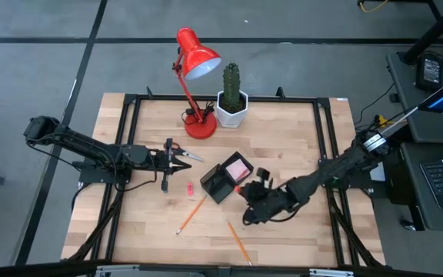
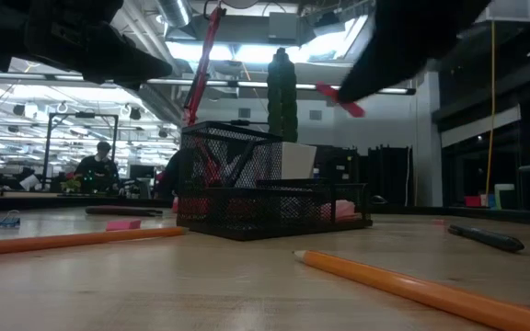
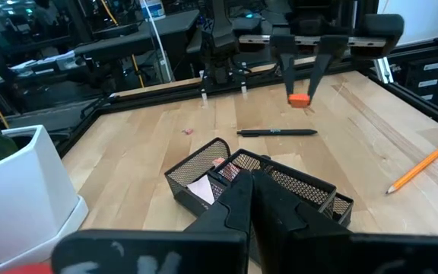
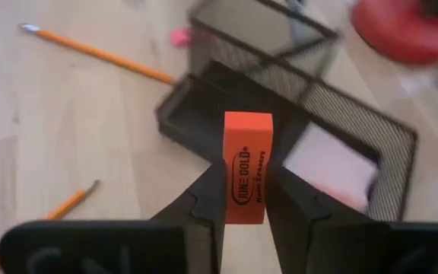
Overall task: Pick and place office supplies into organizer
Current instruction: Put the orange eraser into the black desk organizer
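**Right gripper holding an orange eraser over the organizer**

The right gripper (image 4: 247, 199) is pinching an orange eraser (image 4: 248, 167) upright between its two dark fingers, and it is hanging just above the black mesh organizer (image 1: 223, 179). In the left wrist view the same eraser (image 3: 300, 100) is showing clear of the table, with a black pen (image 3: 277, 132) lying on the wood beneath and behind it. A pink sticky-note pad (image 1: 238, 166) is sitting inside the organizer's larger compartment.

The left gripper (image 1: 181, 161) is resting with its fingers pressed together near the middle of the table (image 1: 298, 138), left of the organizer, holding nothing. The red-handled scissors (image 1: 177, 151) are lying just beside it. A small pink piece (image 1: 190, 188) is lying on the wood between that gripper and the organizer.

Two orange pencils are lying on the near part of the table: one (image 1: 191, 215) in front of the organizer, the other (image 1: 239, 242) nearer the table's front edge. A red lamp (image 1: 194, 65) and a cactus (image 1: 231, 81) in a white pot are standing at the back.
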Controlling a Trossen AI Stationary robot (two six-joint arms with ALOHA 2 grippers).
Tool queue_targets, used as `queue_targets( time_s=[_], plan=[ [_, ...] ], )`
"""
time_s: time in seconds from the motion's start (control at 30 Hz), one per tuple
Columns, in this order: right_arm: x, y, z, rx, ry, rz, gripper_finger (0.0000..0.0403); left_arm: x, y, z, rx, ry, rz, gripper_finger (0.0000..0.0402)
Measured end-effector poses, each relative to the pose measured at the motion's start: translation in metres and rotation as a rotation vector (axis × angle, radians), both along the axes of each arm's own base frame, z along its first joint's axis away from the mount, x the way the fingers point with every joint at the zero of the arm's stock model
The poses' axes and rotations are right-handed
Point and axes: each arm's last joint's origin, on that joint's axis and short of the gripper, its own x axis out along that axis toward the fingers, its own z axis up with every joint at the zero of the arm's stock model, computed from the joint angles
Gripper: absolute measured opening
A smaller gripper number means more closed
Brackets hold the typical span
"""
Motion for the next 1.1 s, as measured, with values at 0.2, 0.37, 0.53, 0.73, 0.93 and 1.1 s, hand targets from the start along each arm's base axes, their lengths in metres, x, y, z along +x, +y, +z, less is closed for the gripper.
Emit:
queue_targets(
  time_s=[0.2,0.37,0.53,0.73,0.93,1.1],
  plan=[
    [0.017,-0.013,0.006,-0.025,-0.016,0.177,0.008,0.0,0.0,0.0,0.0,0.0,0.0,0.0001],
    [0.025,-0.029,0.004,-0.013,-0.014,0.203,0.008,0.0,0.0,0.0,0.0,0.0,0.0,0.0003],
    [0.026,-0.038,-0.003,-0.002,-0.016,0.231,0.008,0.0,0.0,0.0,-0.006,0.0,0.001,0.0001],
    [0.026,-0.041,-0.014,0.014,-0.071,0.289,0.008,0.0,0.0,0.0,-0.015,0.0,0.003,0.0002],
    [0.035,-0.04,-0.036,-0.018,-0.079,0.317,0.008,0.0,0.0,0.0,-0.015,-0.001,0.007,0.0003],
    [0.042,-0.043,-0.053,-0.042,-0.052,0.322,0.008,0.0,0.0,0.0,-0.025,0.0,0.009,0.0001]
  ],
)
